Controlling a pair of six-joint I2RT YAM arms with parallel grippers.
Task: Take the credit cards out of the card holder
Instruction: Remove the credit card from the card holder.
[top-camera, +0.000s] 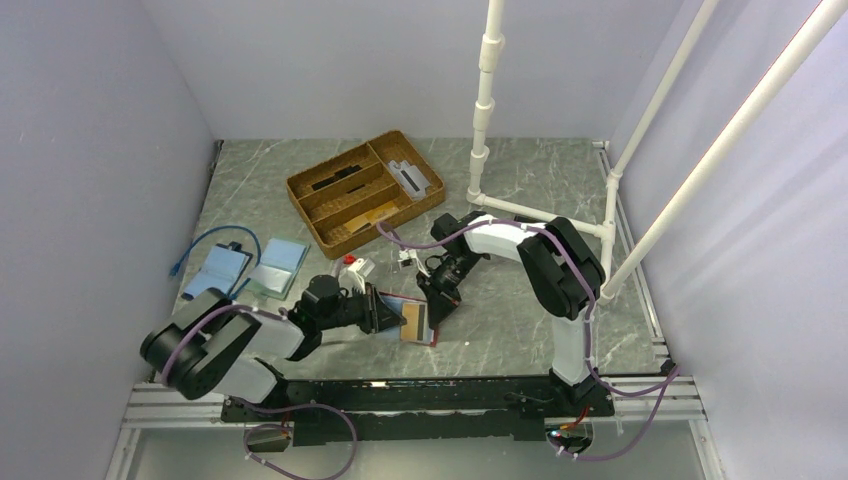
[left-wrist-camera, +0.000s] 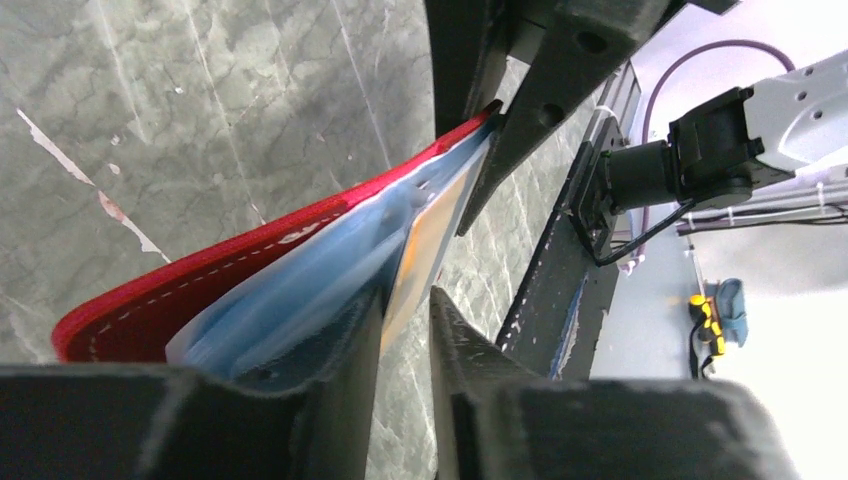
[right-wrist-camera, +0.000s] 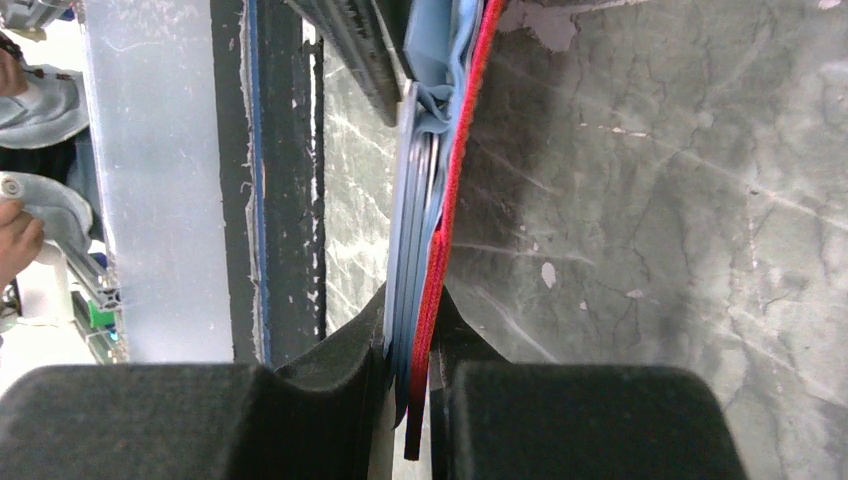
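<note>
The red card holder (top-camera: 392, 300) hangs open above the table between my two grippers. My right gripper (top-camera: 438, 308) is shut on its edge; in the right wrist view the red cover (right-wrist-camera: 445, 210) and pale blue lining (right-wrist-camera: 405, 220) are pinched between the fingers of the right gripper (right-wrist-camera: 415, 325). A gold-tan card (top-camera: 412, 322) sticks out of the lining. In the left wrist view its edge (left-wrist-camera: 430, 245) runs between the fingers of my left gripper (left-wrist-camera: 405, 295), which stand a narrow gap apart around it. The holder's red cover (left-wrist-camera: 200, 290) lies to the left.
A wicker divider tray (top-camera: 365, 190) holding several cards stands at the back. A light-blue booklet case (top-camera: 245, 268) and blue cable (top-camera: 205, 245) lie on the left. A small red-and-white item (top-camera: 352, 263) is behind the holder. White pipe frame (top-camera: 485, 130) at back right; black rail (top-camera: 420, 395) along the near edge.
</note>
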